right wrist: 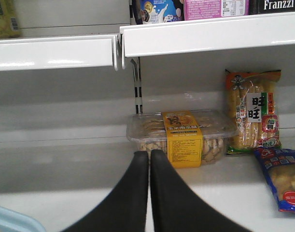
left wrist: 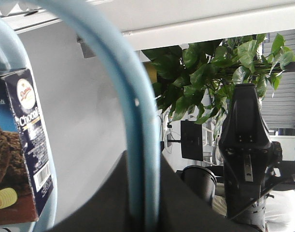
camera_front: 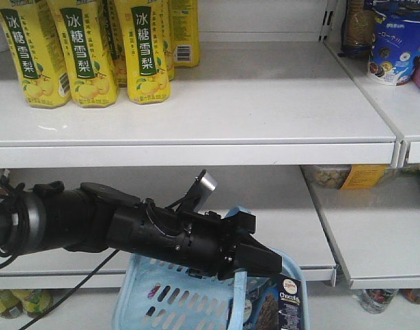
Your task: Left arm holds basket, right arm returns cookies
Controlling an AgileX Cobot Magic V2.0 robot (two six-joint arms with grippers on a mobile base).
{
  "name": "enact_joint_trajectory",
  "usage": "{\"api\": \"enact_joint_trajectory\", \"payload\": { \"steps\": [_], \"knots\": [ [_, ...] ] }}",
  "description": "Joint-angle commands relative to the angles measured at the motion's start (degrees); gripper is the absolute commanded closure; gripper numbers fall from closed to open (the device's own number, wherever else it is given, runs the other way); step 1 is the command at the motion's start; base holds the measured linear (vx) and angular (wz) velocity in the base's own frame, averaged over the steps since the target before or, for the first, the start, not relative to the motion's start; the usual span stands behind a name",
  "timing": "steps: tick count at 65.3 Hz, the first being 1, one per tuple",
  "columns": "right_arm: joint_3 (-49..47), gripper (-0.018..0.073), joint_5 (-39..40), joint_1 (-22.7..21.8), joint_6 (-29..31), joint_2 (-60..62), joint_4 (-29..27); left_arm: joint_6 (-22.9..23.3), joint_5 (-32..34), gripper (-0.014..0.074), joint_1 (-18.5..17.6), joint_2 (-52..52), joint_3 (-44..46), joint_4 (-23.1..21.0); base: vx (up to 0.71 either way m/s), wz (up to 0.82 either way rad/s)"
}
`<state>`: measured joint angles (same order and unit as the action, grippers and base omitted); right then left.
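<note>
two grippers: both black, both closed; one holds the basket, the other holds nothing.
left arm (camera_front: pixel 127 223): reaches in from the left just above the basket (camera_front: pixel 175 299), with cables trailing under it.
left gripper (camera_front: pixel 273 264): pinched on the basket's loop handle (left wrist: pixel 137 121), which rises between its dark fingers.
basket: light blue with slotted sides, directly under the left gripper.
cookies (camera_front: pixel 284 307): dark box standing upright inside the basket at its right end, beside the handle; the "choco" lettering and barcode face the left wrist camera.
right gripper (right wrist: pixel 149 154): fingers pressed together with nothing between them, beyond the basket's corner.
clear biscuit tray (right wrist: pixel 181 137): on a shelf past the basket, just ahead of the right gripper.
yellow bottles (camera_front: pixel 86 51): on the shelf above the basket, to the left.
blue tub (camera_front: pixel 395 41): above the basket, far right.
</note>
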<state>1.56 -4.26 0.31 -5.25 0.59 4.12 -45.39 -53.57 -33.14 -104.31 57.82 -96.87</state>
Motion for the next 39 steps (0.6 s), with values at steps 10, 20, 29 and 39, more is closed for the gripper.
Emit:
{"api": "enact_joint_trajectory", "payload": {
  "steps": [10, 20, 29, 39],
  "knots": [
    [0.21, 0.0567, 4.26, -0.23, 0.01, 0.71, 0.52, -2.86, -0.39, 0.0603, 0.11, 2.99, 1.67, -4.84, 0.00, 0.00],
    [0.21, 0.0567, 4.26, -0.23, 0.01, 0.71, 0.52, -2.86, -0.39, 0.0603, 0.11, 2.99, 1.67, -4.84, 0.00, 0.00],
    [0.21, 0.0567, 4.26, -0.23, 0.01, 0.71, 0.52, -2.86, -0.39, 0.0603, 0.11, 2.99, 1.67, -4.84, 0.00, 0.00],
    [0.08, 0.0567, 7.76, -0.23, 0.33, 0.71, 1.06, -2.86, -0.39, 0.0603, 0.11, 2.99, 1.67, -4.84, 0.00, 0.00]
  ]
}}
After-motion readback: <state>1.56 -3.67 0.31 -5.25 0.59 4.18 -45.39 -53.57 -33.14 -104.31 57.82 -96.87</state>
